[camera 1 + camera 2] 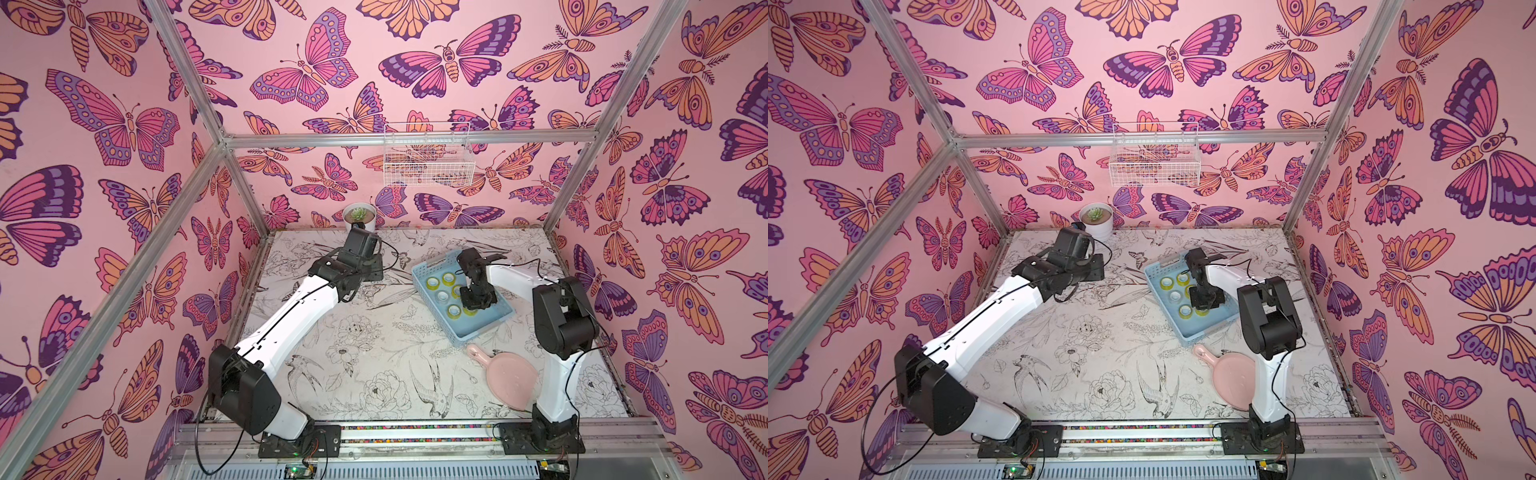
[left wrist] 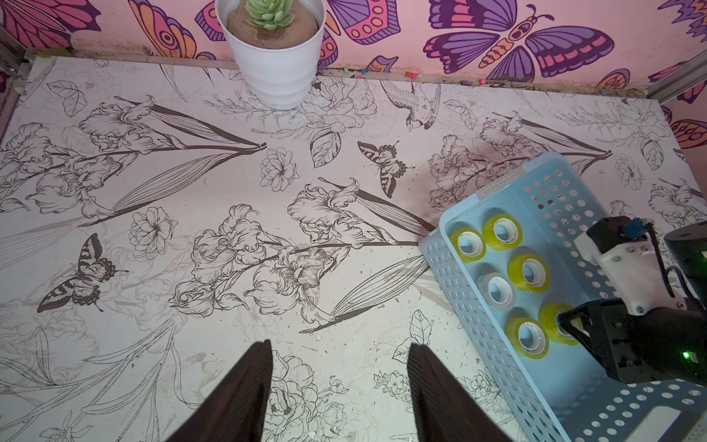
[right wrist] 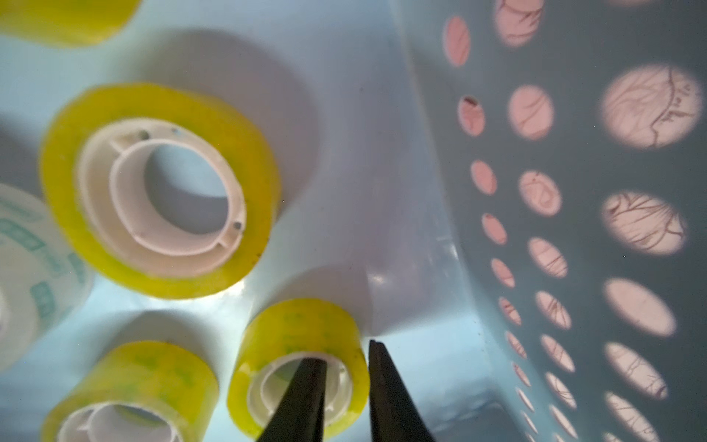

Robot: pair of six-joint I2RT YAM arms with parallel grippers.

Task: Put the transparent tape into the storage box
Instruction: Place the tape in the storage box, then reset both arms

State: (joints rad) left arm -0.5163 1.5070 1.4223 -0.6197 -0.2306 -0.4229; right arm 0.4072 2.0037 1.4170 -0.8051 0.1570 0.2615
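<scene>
The storage box, a light blue perforated basket, stands at the right of the table and shows in both top views. Several tape rolls lie on its floor, most yellow-tinted and one clear. My right gripper reaches down into the box over one yellow roll that rests on the floor. One finger is inside the roll's white core and the other just outside its rim, and the jaws stand slightly apart with a gap at the inner finger. My left gripper hangs open over the bare table with nothing between its fingers.
A white pot with a succulent stands at the back wall near the left arm. A pink scoop lies in front of the box beside the right arm's base. A white wire basket hangs on the back wall.
</scene>
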